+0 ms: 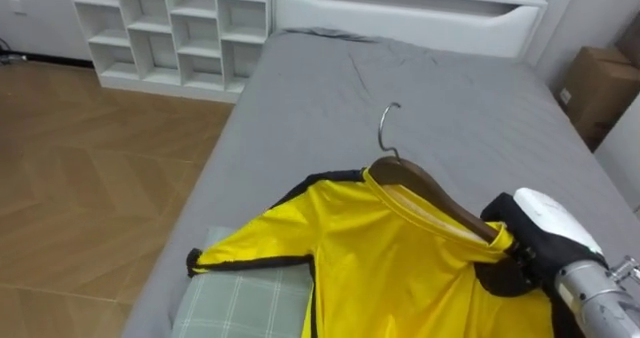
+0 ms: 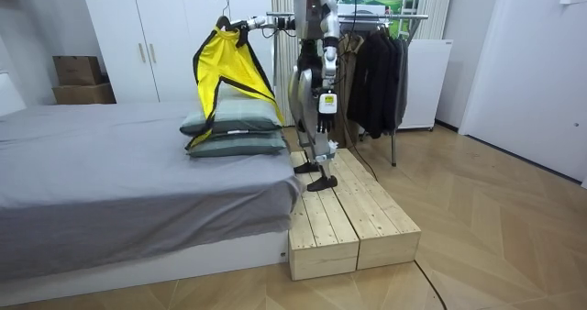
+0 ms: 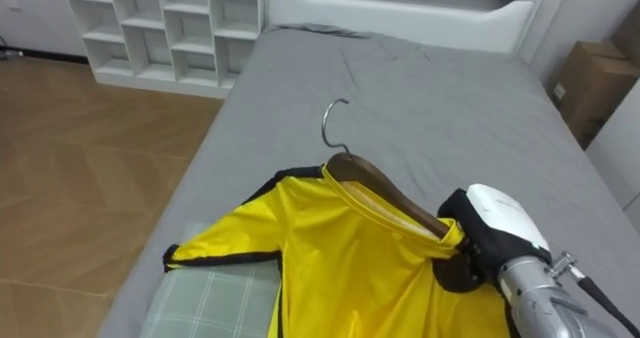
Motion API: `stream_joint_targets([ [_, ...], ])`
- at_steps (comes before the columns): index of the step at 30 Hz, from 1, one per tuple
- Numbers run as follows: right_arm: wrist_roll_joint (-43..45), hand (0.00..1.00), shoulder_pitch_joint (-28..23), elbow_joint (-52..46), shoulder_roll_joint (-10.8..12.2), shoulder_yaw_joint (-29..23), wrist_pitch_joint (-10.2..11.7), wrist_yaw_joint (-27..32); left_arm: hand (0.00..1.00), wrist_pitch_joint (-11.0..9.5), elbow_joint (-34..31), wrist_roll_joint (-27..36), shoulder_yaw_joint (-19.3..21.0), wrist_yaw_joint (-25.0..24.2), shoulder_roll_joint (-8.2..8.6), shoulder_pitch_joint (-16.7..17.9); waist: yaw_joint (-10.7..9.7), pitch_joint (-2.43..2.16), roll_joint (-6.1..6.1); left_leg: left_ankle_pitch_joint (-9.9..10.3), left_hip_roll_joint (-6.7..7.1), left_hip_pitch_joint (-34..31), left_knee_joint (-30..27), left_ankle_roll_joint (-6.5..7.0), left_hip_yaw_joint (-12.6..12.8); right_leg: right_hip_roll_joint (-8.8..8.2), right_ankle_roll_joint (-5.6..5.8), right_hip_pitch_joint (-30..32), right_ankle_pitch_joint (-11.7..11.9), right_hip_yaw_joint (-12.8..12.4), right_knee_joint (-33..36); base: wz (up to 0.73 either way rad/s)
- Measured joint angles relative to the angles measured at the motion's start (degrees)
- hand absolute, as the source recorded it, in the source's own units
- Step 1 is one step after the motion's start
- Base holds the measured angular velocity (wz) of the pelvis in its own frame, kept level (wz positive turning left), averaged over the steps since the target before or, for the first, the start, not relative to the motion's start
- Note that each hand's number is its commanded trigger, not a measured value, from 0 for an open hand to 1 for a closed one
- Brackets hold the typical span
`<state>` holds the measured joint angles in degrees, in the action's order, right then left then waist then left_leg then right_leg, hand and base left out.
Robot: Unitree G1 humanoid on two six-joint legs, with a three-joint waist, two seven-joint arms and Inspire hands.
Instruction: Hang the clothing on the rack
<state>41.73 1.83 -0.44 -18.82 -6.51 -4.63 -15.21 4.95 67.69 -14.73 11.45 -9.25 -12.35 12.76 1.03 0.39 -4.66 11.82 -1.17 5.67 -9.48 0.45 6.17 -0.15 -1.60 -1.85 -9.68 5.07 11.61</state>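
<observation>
Presently held item: yellow garment (image 1: 380, 268) with black trim, draped on a wooden hanger (image 1: 445, 200). It is lifted over the grey bed (image 1: 330, 88), with its lower edge reaching down to the stacked pillows (image 1: 250, 300) at the bed's near end.
Hook: the metal hook (image 1: 388, 128) stands free of everything and points away from the robot, out over the bed.
Right robot hand (image 1: 535, 238): clamped round one shoulder end of the hanger, with yellow cloth caught under the dark fingers; the arm is stretched out level.
Left robot hand (image 2: 323, 102): hangs at the robot's side; its fingers are open.
Station: the robot stands upright on a wooden platform (image 2: 353, 223), between the bed and a clothes rack (image 2: 371, 21) that carries dark garments.
Handling, as judged: the cloth looks light, limp and shiny, so it is likely to slide off the hanger if tipped. The hanger is stiff and carries the load.
Best hold, as judged: the wood itself, near the hook's base or along an arm, never the cloth alone.
Risk, as judged: held by one end, the hanger tilts, so the collar may slip and the hook may twist away from the rail.
</observation>
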Motion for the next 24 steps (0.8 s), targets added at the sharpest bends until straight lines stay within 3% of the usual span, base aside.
stream_joint_targets([
  [2,-0.7,1.0,-0.6,-0.7,0.0,-0.7,0.0,0.3,0.0,0.0,-0.1,-0.7,-0.3,0.0,-0.09,0.4,-0.5,-0.11,-0.49,0.0,0.06,-0.1,0.0,0.01,0.2,-0.06,0.0,0.3,0.0,-0.2,0.1,-0.1],
  [5,-2.3,1.0,-0.8,-1.0,0.0,-0.8,0.1,0.7,0.0,0.5,-0.2,-1.2,-1.1,0.0,-0.14,0.5,-0.1,-0.44,-1.04,0.3,-0.23,0.2,-0.1,0.35,3.2,0.32,-0.03,2.1,0.1,-2.0,0.8,-0.43],
  [7,-2.0,1.0,-0.7,-1.0,-0.1,-1.1,0.1,0.7,0.0,0.6,-0.2,-1.3,-0.9,0.0,-0.15,0.5,0.0,-0.35,-0.9,0.8,-0.48,0.6,0.0,0.54,6.0,0.79,0.06,3.2,0.2,-3.4,2.3,-0.55],
  [10,-1.9,1.0,-0.7,-1.2,-0.1,-1.1,0.1,0.7,0.0,0.5,-0.2,-1.4,-0.9,0.0,-0.31,-0.2,1.0,-0.13,-0.23,2.1,-1.44,1.6,0.0,0.51,10.7,1.26,0.05,5.1,0.3,-2.9,4.4,-0.78],
  [11,-1.8,1.0,-0.7,-1.4,-0.1,-1.1,0.1,0.7,0.0,0.6,-0.1,-1.4,-0.9,0.0,-0.32,-0.4,1.1,-0.07,-0.15,2.2,-1.46,1.7,0.0,0.58,11.5,1.17,-0.03,5.3,0.3,-2.4,4.5,-0.82],
  [12,-1.4,1.0,-0.7,-2.0,0.0,-1.1,0.1,0.7,0.0,0.6,0.0,-1.4,-0.9,0.0,-0.33,-0.9,1.1,-0.02,0.07,2.3,-1.6,1.9,0.0,0.63,13.5,0.87,-0.23,6.0,0.6,-0.3,5.0,-0.85],
  [16,-1.1,1.0,-0.5,-3.0,0.0,-1.0,0.3,1.3,0.0,0.8,0.4,-1.2,-1.0,0.0,-0.36,-2.5,1.6,0.28,0.89,2.9,-2.02,3.2,0.0,0.51,20.4,-0.3,-1.97,6.9,1.8,10.5,5.1,-0.88],
  [18,-1.3,1.0,-0.5,-3.0,0.0,-0.9,-0.1,1.3,0.0,1.0,0.2,-1.1,-1.9,0.0,-0.52,-3.8,0.9,0.36,1.17,3.2,-2.08,3.6,0.1,0.52,22.1,-0.55,-2.35,7.0,2.0,12.4,5.3,-0.55],
  [24,-2.1,1.0,-0.5,-4.8,0.0,-0.7,-0.5,1.3,0.0,1.7,-1.4,-2.1,-5.7,0.1,-1.49,-5.7,-1.7,0.04,0.75,3.7,-2.25,4.4,0.3,0.26,25.6,0.66,-2.77,7.8,2.4,9.2,5.4,-0.32],
])
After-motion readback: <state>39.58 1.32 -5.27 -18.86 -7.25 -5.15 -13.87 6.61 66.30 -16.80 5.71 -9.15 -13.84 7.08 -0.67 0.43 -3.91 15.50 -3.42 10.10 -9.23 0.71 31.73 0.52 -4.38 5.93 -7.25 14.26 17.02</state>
